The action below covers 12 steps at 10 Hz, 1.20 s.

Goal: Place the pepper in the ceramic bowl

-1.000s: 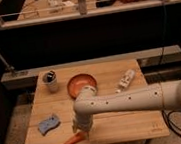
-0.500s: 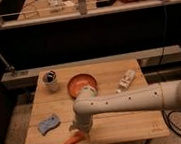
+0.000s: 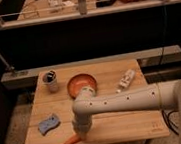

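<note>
The pepper (image 3: 70, 141) is a slim orange-red tapered thing lying near the front edge of the wooden table (image 3: 121, 122), its point toward the left. My gripper (image 3: 80, 134) hangs at the end of the white arm, right over the pepper's thick right end and close to touching it. The ceramic bowl (image 3: 80, 82) is round, orange-terracotta, and stands at the back middle of the table, partly behind my arm's wrist.
A small grey-white cup (image 3: 50, 81) with dark contents stands at the back left. A blue wavy sponge (image 3: 48, 124) lies at the front left. A pale small bottle (image 3: 125, 80) lies at the back right. A pale railing and dark counter run behind the table.
The arm and pepper stay almost where they were; the gripper has settled slightly at the pepper's thick end.
</note>
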### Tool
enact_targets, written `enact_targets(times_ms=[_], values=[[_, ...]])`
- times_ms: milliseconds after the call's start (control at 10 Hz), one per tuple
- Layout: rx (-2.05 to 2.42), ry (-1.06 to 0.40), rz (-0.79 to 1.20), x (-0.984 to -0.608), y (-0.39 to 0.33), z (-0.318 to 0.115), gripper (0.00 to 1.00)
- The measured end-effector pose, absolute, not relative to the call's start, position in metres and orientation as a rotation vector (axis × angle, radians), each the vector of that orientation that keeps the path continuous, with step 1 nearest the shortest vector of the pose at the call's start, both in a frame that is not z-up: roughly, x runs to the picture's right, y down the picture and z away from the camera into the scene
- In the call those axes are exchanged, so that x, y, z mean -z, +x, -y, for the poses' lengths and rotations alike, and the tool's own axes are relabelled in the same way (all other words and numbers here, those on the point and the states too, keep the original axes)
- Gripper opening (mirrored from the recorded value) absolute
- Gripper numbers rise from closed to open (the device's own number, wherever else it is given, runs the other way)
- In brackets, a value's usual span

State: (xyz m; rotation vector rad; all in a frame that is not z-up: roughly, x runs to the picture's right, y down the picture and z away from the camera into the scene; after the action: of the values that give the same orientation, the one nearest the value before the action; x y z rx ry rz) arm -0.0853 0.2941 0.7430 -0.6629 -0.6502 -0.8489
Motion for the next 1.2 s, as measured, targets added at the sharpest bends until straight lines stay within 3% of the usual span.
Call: enact_targets(times_ms=[100, 300, 800, 900, 1000, 1200], values=[[0.851, -0.663, 0.649, -0.739, -0.084, -0.295, 0.05], [0.851, -0.658, 0.648, -0.729, -0.084, -0.291, 0.07], [0.866, -0.657, 0.647, -0.736, -0.08, -0.282, 0.57], [0.869, -0.657, 0.648, -0.734, -0.081, -0.281, 0.62], [0.872, -0.655, 0.649, -0.734, -0.08, -0.279, 0.64], [0.877, -0.652, 0.648, -0.735, -0.077, -0.275, 0.52]])
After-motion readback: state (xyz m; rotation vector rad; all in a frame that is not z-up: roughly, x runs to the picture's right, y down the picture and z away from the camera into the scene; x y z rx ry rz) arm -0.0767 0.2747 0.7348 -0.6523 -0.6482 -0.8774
